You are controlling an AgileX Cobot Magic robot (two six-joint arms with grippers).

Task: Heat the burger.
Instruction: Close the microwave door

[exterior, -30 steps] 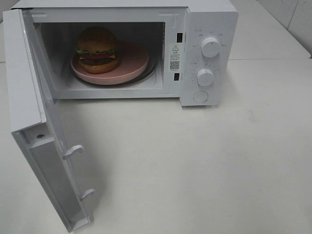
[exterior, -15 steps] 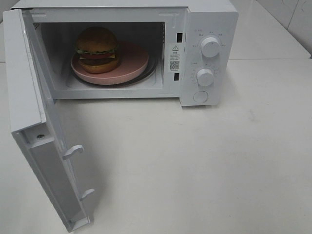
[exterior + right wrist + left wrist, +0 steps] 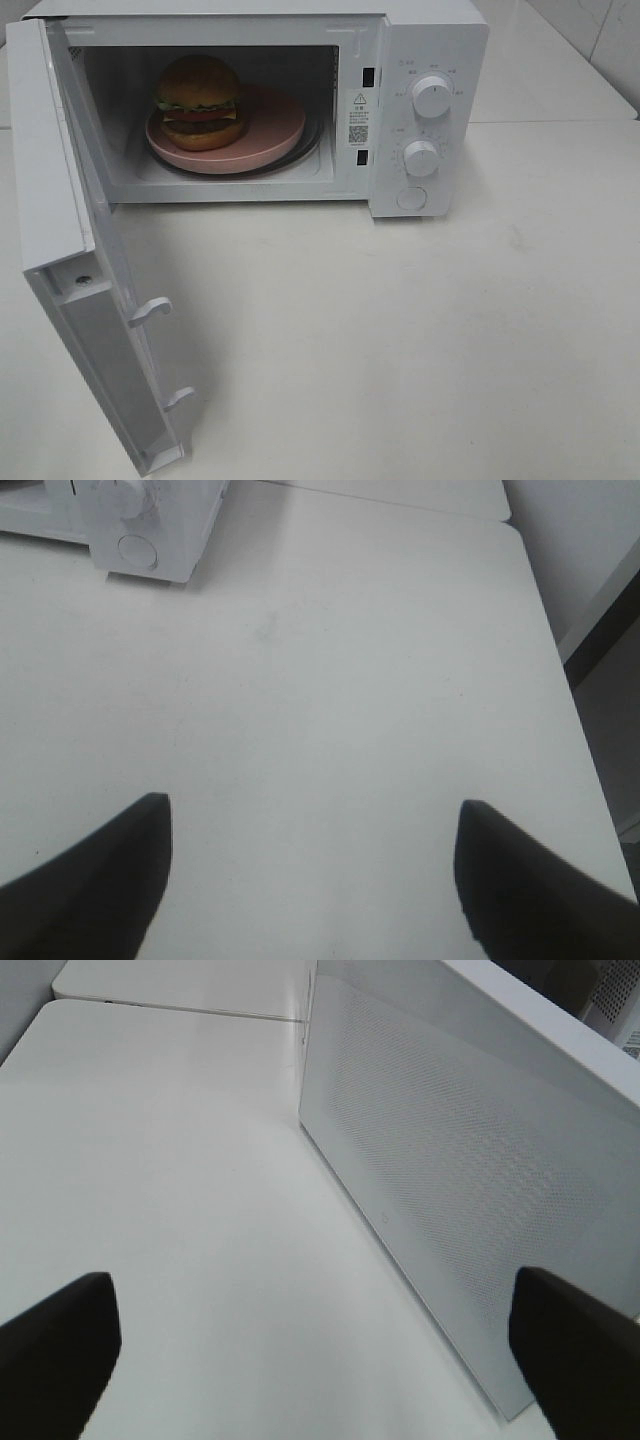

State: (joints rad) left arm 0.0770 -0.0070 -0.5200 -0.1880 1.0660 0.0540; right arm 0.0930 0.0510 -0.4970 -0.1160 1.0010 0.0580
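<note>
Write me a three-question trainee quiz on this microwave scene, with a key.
1. True or false: the hinged white door of the white box-shaped microwave stands open.
2. The glossy brown-bun burger rests: A) on the round pink plate inside the microwave; B) on top of the microwave; C) on the door.
3. Fill in: the left claw and the right claw both stand ____ and hold nothing.
Key: 1 true; 2 A; 3 open.
</note>
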